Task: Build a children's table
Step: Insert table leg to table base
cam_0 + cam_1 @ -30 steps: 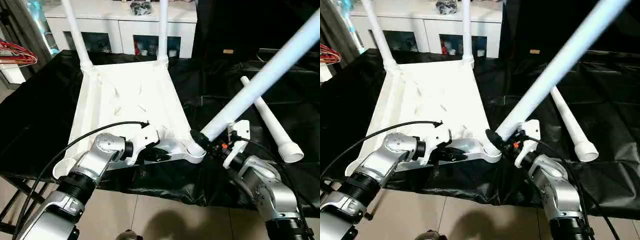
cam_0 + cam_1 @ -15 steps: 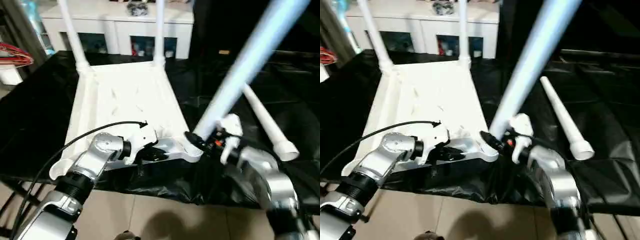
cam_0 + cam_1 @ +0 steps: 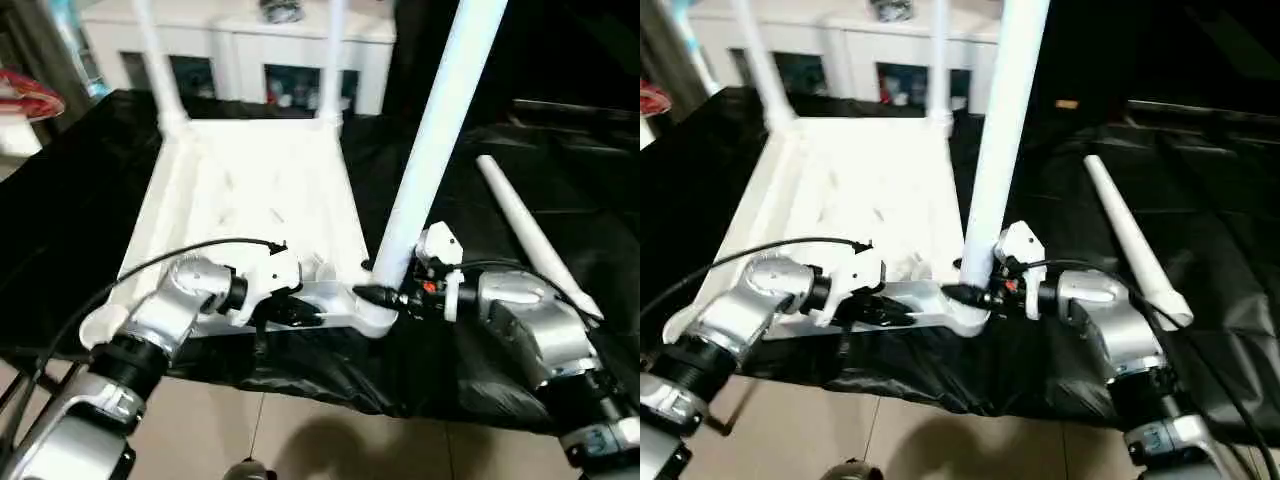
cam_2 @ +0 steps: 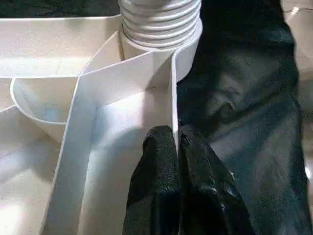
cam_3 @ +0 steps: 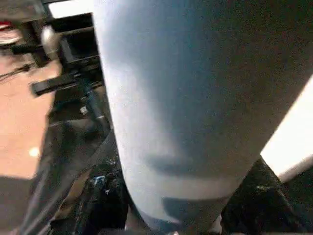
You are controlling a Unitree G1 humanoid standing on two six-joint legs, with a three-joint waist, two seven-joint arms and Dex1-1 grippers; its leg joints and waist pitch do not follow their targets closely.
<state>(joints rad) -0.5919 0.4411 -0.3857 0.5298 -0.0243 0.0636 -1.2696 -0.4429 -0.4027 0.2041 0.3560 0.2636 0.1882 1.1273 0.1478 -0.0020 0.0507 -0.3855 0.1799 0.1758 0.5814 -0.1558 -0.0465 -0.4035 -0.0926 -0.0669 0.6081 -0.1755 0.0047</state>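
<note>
The white tabletop (image 3: 255, 190) lies underside up on the black-draped bench (image 3: 70, 230), its long axis running from the near edge toward the far edge, ribs showing. Two legs (image 3: 155, 60) stand upright in its far corner sockets. A third leg (image 3: 430, 140) stands in the near right corner socket, rising nearly upright with a slight lean to the right; its ribbed end sits in the socket. The right tool (image 3: 385, 296) is clamped on this leg just above the socket. The left tool (image 3: 305, 316) has its fingers (image 4: 161, 161) pressed together on the thin wall at the tabletop's near edge. A fourth leg (image 3: 530, 230) lies flat on the bench toward its right edge, pointing from near to far. A white glass-door cabinet (image 3: 250, 60) stands beyond the bench's far edge.
</note>
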